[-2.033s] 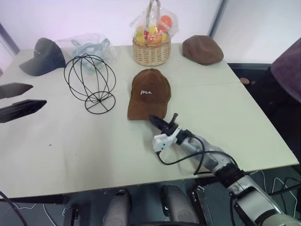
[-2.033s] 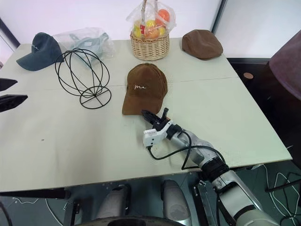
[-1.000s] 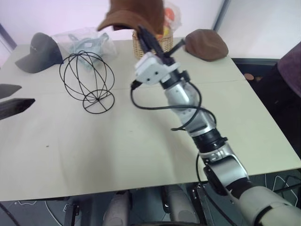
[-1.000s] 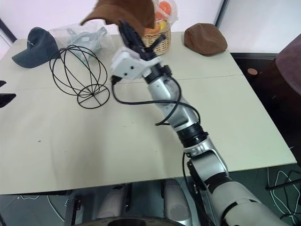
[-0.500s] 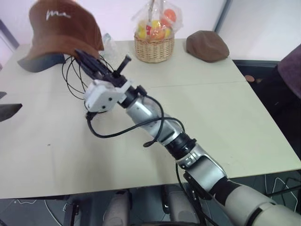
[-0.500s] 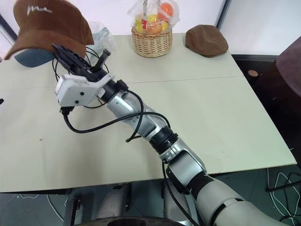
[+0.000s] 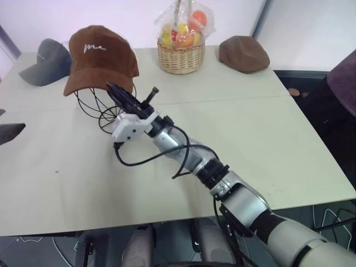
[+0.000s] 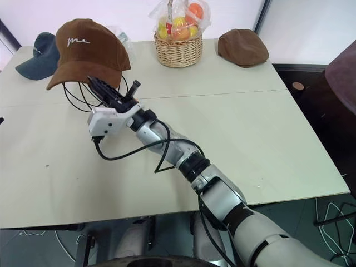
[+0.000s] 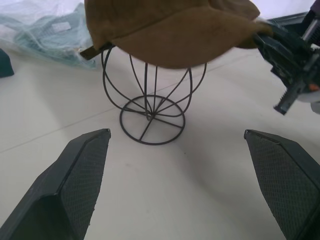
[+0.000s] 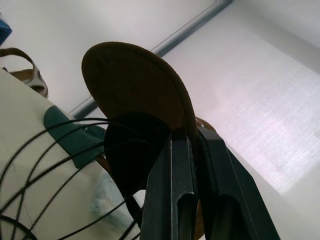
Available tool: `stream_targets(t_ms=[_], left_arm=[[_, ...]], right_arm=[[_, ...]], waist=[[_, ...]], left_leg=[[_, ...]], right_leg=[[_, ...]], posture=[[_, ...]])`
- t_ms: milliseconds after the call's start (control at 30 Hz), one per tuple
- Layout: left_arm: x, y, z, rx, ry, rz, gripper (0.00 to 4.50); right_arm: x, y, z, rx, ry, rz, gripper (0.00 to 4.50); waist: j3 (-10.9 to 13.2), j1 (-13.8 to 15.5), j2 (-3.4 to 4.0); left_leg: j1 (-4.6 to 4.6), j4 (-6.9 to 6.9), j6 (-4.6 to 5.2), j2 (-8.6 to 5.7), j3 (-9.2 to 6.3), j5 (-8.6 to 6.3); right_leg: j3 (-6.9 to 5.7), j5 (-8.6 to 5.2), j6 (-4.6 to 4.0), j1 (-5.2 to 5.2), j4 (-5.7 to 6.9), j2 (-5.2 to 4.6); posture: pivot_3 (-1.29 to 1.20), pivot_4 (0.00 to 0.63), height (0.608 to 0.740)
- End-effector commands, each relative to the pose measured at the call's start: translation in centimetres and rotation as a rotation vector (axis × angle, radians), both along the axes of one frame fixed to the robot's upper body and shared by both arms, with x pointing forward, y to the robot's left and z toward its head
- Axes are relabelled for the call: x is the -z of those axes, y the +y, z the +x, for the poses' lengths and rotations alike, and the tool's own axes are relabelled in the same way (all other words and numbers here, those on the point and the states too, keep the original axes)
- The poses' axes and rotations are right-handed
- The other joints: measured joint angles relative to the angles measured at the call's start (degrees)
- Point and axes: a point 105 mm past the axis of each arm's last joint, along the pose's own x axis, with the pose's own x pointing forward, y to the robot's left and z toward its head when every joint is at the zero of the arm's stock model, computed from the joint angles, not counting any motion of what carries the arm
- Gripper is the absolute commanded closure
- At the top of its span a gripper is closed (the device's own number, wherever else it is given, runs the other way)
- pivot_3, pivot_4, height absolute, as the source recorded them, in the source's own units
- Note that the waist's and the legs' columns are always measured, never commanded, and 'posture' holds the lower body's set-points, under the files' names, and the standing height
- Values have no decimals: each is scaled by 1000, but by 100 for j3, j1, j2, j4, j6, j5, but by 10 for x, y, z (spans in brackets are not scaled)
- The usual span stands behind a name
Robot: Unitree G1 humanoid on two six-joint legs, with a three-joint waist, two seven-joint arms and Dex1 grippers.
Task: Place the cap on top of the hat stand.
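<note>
Meanwhile, the brown cap (image 7: 100, 55) is sitting over the top of the black wire hat stand (image 9: 152, 107), its crown covering the upper hoops while the lower hoops and round base are showing beneath it on the pale table (image 7: 267, 128). The right gripper (image 7: 115, 90) is reaching in from the cap's right side, its two black fingers (image 10: 172, 200) pressed together on the cap's edge, as the right wrist view is showing from below. The left gripper (image 9: 185, 185) is hanging near the stand with its fingers spread wide and nothing between them, its pads well apart on either side of the stand's base in the left wrist view. Behind the stand, a dark grey cap (image 7: 45, 62) is lying at the table's far left corner. A wicker basket (image 7: 181, 53) of wrapped fruit and a plain brown flat cap (image 7: 243, 54) are resting along the far edge, well apart from the stand.
</note>
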Motion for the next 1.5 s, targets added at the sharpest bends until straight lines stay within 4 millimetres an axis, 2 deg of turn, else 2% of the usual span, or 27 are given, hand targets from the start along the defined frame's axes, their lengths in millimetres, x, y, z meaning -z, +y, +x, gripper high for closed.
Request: stream_targets(t_ms=[33, 233, 433, 700, 800, 1000, 1033, 1167, 1267, 1300, 1433, 1500], left_arm=[[-8, 0, -1, 3, -40, 16, 0], [-6, 1, 1, 8, -33, 16, 0], [-2, 0, 3, 16, -23, 11, 0], [1, -1, 6, 24, -15, 5, 0], [1, -1, 7, 26, -15, 6, 0], [1, -2, 9, 35, -14, 6, 0], [1, -2, 9, 36, -14, 6, 0], [3, -2, 7, 38, -3, 3, 0], [10, 0, 6, 19, 13, 7, 0], [13, 1, 5, 14, 20, 2, 0], [16, 6, 4, -9, 16, -20, 0], [17, 8, 4, -23, 12, -28, 0]], right_arm=[[-7, 7, -22, -88, -42, -3, 4468], [11, 11, -34, -138, 27, -63, 4468], [36, 17, -36, -145, 141, -134, 4468], [47, 23, -43, -166, 170, -167, 4468], [47, 23, -43, -168, 168, -160, 3403], [58, 29, -51, -220, 202, -219, 234], [63, 28, -52, -235, 234, -235, 67], [66, 1, -48, -248, 309, -237, 67], [58, -37, -38, -232, 379, -216, 67], [48, -59, -28, -189, 402, -192, 67], [7, -119, -4, -78, 448, -103, 67], [-10, -137, 1, -73, 490, -53, 67]], waist=[[0, -4, 0], [-1, -16, -2], [-2, -32, -3], [-2, -123, -3], [-2, -124, -3], [-2, -111, -4], [-2, -111, -4], [-2, -86, -3], [-1, -89, -2], [0, -92, -2], [-1, -79, -4], [-4, -76, -8]], left_leg=[[0, 0, 0, 0, 0, 0], [7, 3, 0, 1, -1, 0], [12, 3, 0, 1, 0, 0], [25, 6, 0, 2, -1, 0], [30, 6, 0, 2, -1, 0], [29, 8, 0, 2, -2, 1], [30, 8, 0, 2, -3, 1], [29, 9, 0, 2, -3, 1], [21, 28, 0, 2, -3, 0], [20, 32, 0, 2, -2, 0], [21, 44, -1, 2, -4, 0], [23, 45, -1, 4, -5, -1]], right_leg=[[0, 0, 0, 0, 0, 0], [0, 0, 0, 2, 11, 1], [1, 0, 0, 3, 18, 2], [2, -3, 1, 5, 37, 2], [4, -8, -1, 5, 46, 2], [3, -12, -5, 5, 50, 3], [3, -12, -5, 5, 50, 3], [3, -13, -4, 10, 49, 3], [2, -17, 2, 13, 48, 1], [3, -21, 10, 14, 48, 0], [-2, -22, 11, 17, 52, -2], [-3, -21, 9, 16, 52, -1]], posture=[[0, 150, 740], [0, 150, 740], [0, 150, 740], [0, 150, 740], [0, 150, 740], [0, 150, 740], [0, 150, 740], [0, 150, 740], [0, 150, 740], [0, 150, 740], [0, 150, 740], [0, 150, 740]])
